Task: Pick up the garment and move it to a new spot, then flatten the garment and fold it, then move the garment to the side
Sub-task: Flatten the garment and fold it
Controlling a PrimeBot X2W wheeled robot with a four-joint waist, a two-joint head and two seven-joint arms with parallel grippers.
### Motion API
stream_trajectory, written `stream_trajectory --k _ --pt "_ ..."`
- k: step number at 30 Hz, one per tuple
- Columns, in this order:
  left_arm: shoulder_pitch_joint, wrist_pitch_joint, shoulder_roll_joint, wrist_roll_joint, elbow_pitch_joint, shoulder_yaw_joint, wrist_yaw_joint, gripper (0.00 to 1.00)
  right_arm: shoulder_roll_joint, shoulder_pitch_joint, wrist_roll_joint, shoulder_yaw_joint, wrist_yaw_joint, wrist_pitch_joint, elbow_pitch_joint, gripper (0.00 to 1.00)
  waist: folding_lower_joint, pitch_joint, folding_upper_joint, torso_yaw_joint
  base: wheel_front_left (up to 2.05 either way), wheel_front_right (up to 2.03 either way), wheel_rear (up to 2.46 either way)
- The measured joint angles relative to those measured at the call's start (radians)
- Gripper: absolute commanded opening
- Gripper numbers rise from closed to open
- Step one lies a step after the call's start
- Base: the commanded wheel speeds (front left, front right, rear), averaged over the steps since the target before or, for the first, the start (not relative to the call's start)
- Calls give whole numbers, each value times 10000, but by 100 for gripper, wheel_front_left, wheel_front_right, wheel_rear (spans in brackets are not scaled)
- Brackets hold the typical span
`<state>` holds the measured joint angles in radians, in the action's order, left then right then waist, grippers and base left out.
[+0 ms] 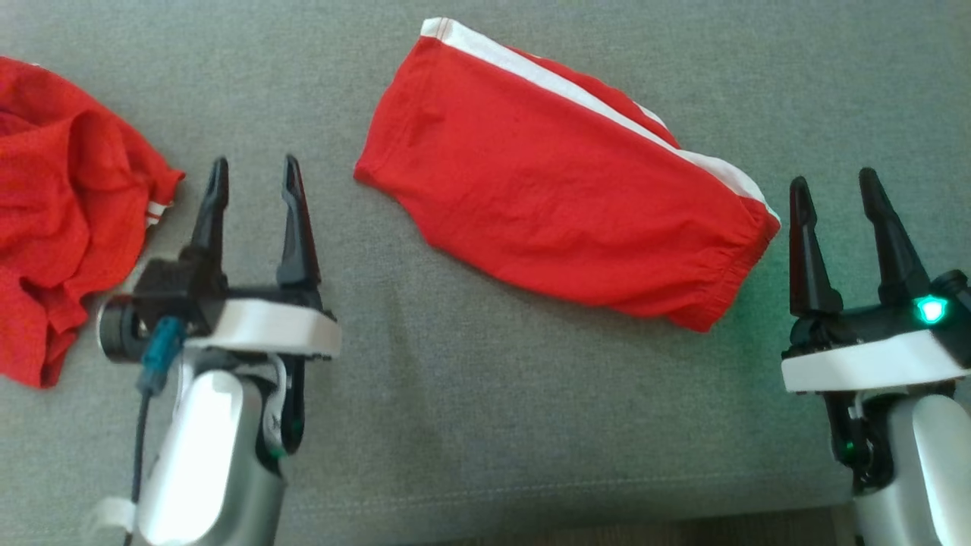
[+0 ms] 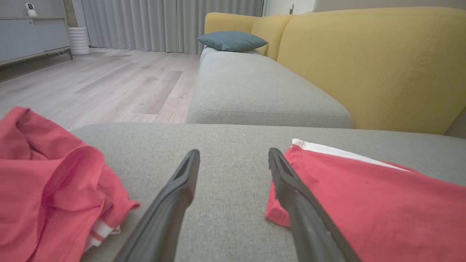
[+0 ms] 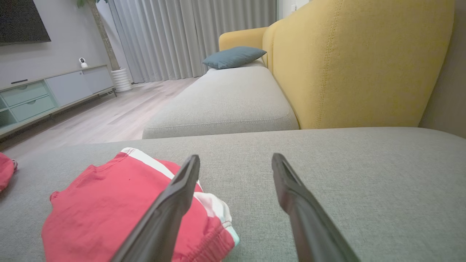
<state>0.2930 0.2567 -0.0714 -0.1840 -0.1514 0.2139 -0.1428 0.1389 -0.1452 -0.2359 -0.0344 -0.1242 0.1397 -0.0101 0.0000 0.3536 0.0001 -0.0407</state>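
- Folded red shorts (image 1: 561,205) lie flat in the middle of the grey sofa cushion (image 1: 455,394), set on a diagonal, with the white side stripe (image 1: 546,76) along the far edge and the elastic waistband (image 1: 732,265) at my right.
- Left gripper (image 1: 256,168): jaws apart and empty, sitting between the shorts and a crumpled red garment (image 1: 53,205) at the far left, touching neither.
- Right gripper (image 1: 833,180): jaws apart and empty, just beside the waistband end. The right wrist view puts that end next to its left finger.
- My read is that the fold looks done, so the step in hand is moving the shorts aside.
- To do it well, I'd pinch through all layers at both short ends: right on the waistband, left on the hem corner.
- I'd lift both ends level and together so the fold doesn't fall open, carry low, and set down flat.
- I'd keep clear of the crumpled garment so the two don't tangle.
- Risk: the thin fabric may let a finger catch only the top layer.
- Containers: none I can make out. Both garments lie straight on the cushion.
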Motion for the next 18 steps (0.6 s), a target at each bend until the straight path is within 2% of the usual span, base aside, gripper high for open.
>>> stream_trajectory --k 12,18 --pt "-406 0 113 282 155 -29 -27 100 -54 144 88 71 0 -184 -211 100 0 -181 0 60 0 0 0" --pt "-127 -2 102 418 -523 230 614 100 -54 144 88 73 0 -270 -318 100 0 -79 0 44 0 0 0"
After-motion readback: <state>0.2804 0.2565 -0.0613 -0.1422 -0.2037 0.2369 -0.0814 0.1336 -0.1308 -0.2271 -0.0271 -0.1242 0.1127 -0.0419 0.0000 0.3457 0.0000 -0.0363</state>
